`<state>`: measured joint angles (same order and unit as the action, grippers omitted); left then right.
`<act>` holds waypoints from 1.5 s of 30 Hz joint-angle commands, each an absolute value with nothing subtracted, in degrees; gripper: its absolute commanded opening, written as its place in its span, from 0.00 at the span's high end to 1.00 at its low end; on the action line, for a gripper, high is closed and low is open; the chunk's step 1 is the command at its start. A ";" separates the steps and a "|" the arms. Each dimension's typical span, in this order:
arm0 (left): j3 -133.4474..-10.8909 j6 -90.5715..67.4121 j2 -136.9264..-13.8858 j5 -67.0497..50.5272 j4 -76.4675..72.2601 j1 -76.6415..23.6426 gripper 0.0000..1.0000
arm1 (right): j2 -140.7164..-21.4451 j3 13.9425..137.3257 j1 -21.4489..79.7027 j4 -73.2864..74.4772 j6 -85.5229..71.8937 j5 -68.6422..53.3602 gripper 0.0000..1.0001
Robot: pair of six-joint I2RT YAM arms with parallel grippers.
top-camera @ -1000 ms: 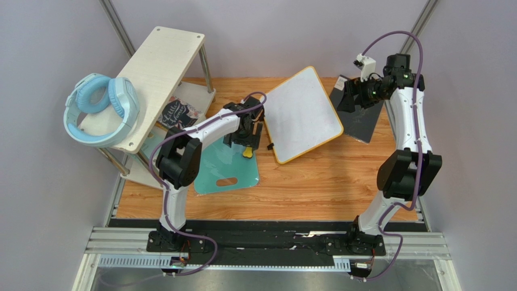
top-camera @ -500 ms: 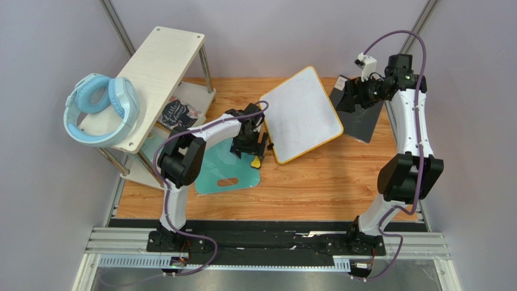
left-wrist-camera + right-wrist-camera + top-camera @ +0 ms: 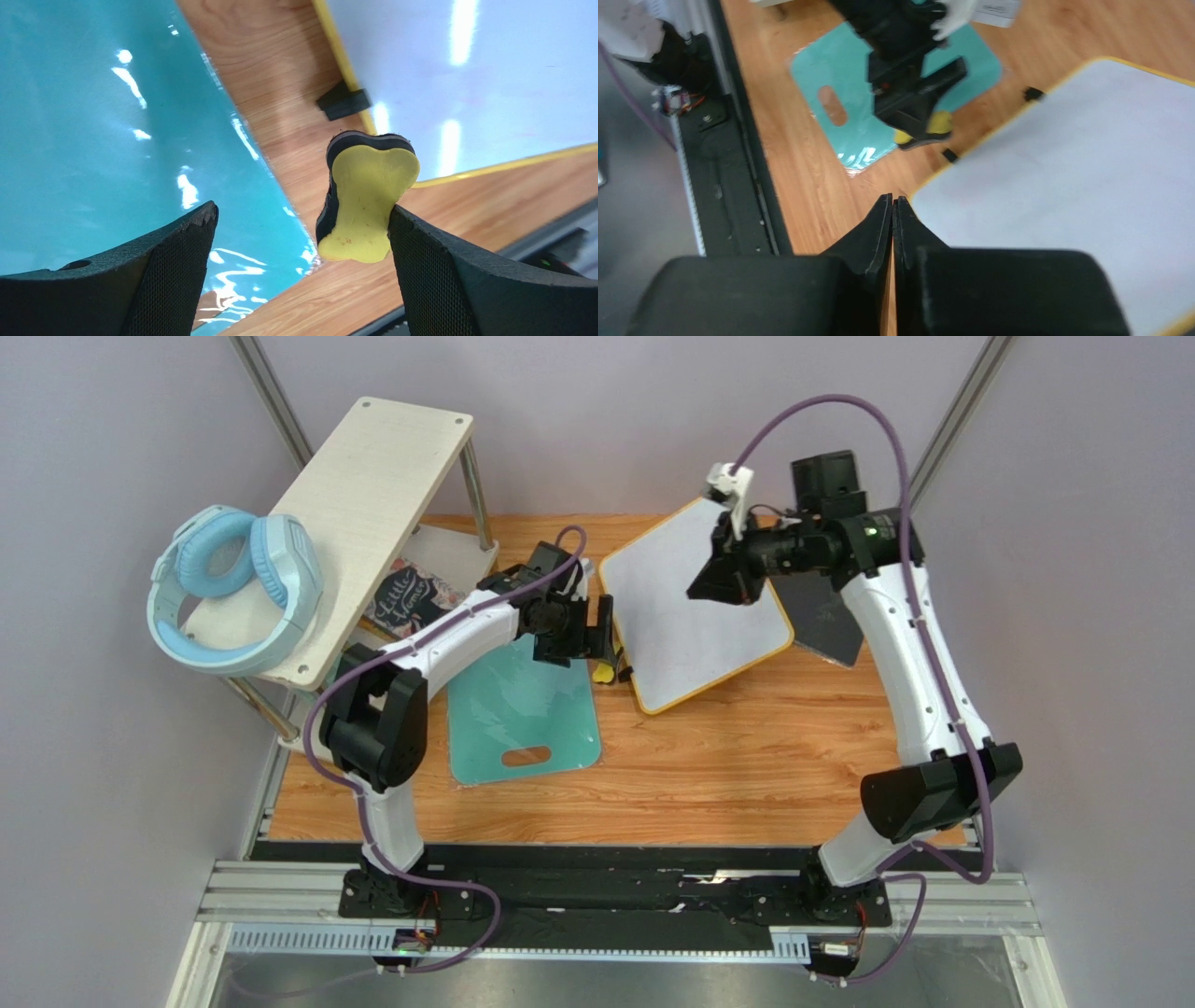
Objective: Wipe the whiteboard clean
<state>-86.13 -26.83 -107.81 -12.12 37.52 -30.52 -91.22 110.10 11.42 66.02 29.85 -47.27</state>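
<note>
The whiteboard [image 3: 694,602] lies tilted at the back middle of the table, yellow-framed, its surface blank [image 3: 477,70] [image 3: 1088,175]. My left gripper [image 3: 589,633] [image 3: 302,213] hangs wide open at the board's left edge. A yellow bone-shaped eraser [image 3: 365,196] with a black felt side hangs at the tip of the right-hand finger [image 3: 449,273]; the jaws are not closed on it. The eraser [image 3: 603,672] [image 3: 927,126] hangs between the teal cutting board and the whiteboard. My right gripper [image 3: 697,588] [image 3: 893,203] is shut and empty above the whiteboard.
A teal cutting board [image 3: 526,714] [image 3: 91,140] lies left of the whiteboard. A dark grey panel [image 3: 828,623] lies to its right. A wooden shelf [image 3: 379,476] with blue headphones [image 3: 232,588] stands at the left. A black rail [image 3: 603,889] runs along the near edge.
My right arm has swung left from the dark grey panel to above the whiteboard, and its jaws have shut. My left gripper has shifted a little toward the back with the eraser, staying open.
</note>
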 commanded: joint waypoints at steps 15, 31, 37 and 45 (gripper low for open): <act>-77.70 -37.44 -89.39 -31.20 27.16 -28.48 0.08 | -105.64 105.47 24.08 56.43 20.04 -56.25 1.00; -75.06 -34.11 -83.58 -31.64 31.11 -29.00 0.09 | -112.41 107.23 28.12 52.04 15.82 -50.19 1.00; -73.13 -32.52 -82.62 -32.61 33.66 -29.00 0.09 | -113.90 107.93 28.12 51.24 14.77 -50.36 1.00; -71.36 -31.12 -82.00 -27.00 36.91 -29.00 0.09 | -114.35 108.46 27.95 51.07 15.03 -49.22 1.00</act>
<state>-71.48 -32.88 -82.39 -29.98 34.54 -29.10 -114.85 105.93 27.73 53.56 15.66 -50.39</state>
